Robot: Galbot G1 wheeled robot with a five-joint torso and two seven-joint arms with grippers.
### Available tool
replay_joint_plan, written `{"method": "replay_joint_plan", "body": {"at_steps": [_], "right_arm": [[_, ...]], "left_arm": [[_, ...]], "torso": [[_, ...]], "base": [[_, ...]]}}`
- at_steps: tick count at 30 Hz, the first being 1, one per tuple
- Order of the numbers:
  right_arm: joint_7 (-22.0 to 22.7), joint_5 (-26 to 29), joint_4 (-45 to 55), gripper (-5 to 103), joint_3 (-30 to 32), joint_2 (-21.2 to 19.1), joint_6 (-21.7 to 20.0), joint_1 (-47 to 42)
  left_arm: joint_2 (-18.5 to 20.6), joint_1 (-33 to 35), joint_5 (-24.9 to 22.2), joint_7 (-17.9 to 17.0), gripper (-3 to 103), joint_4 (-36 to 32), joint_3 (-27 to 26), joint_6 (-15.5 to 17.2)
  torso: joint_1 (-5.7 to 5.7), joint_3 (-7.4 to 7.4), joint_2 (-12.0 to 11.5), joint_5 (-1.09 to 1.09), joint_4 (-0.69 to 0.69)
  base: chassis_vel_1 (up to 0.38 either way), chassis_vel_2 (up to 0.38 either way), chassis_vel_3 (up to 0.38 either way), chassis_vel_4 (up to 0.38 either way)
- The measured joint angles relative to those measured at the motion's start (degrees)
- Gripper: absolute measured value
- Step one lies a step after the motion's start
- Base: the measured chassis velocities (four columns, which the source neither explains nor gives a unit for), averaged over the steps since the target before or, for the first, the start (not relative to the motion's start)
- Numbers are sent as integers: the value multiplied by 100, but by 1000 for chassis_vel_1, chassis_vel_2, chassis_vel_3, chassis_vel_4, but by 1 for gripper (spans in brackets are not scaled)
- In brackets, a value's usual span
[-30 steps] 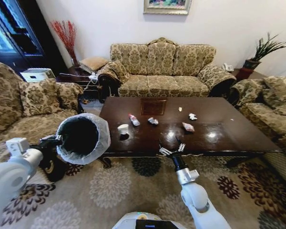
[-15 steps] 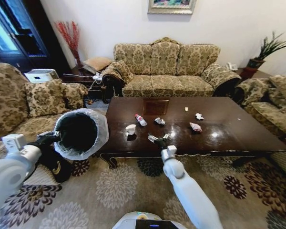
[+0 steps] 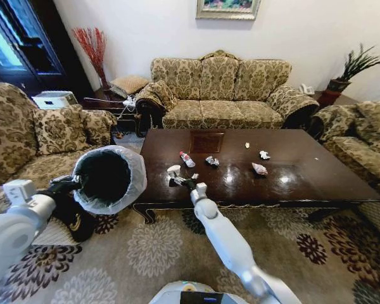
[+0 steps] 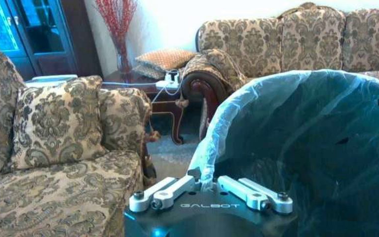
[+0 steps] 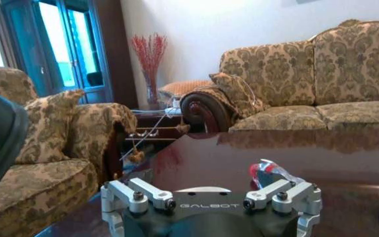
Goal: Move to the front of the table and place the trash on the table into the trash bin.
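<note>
Glossy table [image 3: 304,174] sits among floral sofas [image 3: 225,88], trash scattered on top. Right gripper [image 3: 181,182] has fingers spread around the white cup [image 3: 173,170], half-hidden. Left gripper [image 3: 69,183] pinches the trash bin [image 3: 107,179] rim.

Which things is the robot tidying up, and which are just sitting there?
For the job: white cup, small bottle, wrappers, table, trash bin, left gripper, right gripper.

Just there: sofa, plant, painting.
</note>
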Motion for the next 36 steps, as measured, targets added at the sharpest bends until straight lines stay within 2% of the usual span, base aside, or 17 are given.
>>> {"method": "replay_joint_plan", "body": {"at_steps": [3, 11, 15, 16, 19, 20, 22, 28, 36], "right_arm": [[342, 14, -187, 100, 31, 128, -221, 92], [422, 92, -104, 100, 138, 132, -353, -169], [111, 243, -543, 100, 320, 124, -112, -94], [111, 243, -543, 100, 320, 124, -112, -94], [-55, 152, -994, 100, 481, 119, 81, 50], [-55, 152, -994, 100, 481, 119, 81, 50], [-162, 107, -1310, 100, 555, 116, 217, 172], [-356, 76, -1580, 100, 628, 112, 359, 322], [-578, 75, -981, 100, 462, 107, 455, 106]], "left_arm": [[39, -5, -23, -4, 0, 17, -22, 0], [204, 63, -248, -22, 0, 133, -101, 53], [708, 145, -1116, -414, 0, 274, -187, 479], [708, 145, -1116, -414, 0, 274, -187, 479], [1186, 180, -1436, -583, 0, 486, -262, 566], [1186, 180, -1436, -583, 0, 486, -262, 566], [1431, 119, -1631, -688, 0, 596, -242, 592], [1639, -114, -1769, -813, 0, 629, -17, 595], [1620, -275, -1785, -833, 0, 624, 70, 595]], "torso": [[-2, -1, 0, -1, 1], [-2, -1, 1, 0, 0], [-2, -1, 1, 0, 0], [-2, -1, 1, 0, 0], [-2, -1, 1, 1, -1], [-2, -1, 1, 1, -1], [-1, 0, 1, 1, -1], [-1, 0, 0, 1, -2], [-1, 0, 0, 0, 0]], "base": [[0, 0, 0, 0], [0, 0, 0, 0], [0, 0, 0, 0], [0, 0, 0, 0], [0, 0, 0, 0], [0, 0, 0, 0], [0, 0, 0, 0], [0, 0, 0, 0], [0, 0, 0, 0]]}}
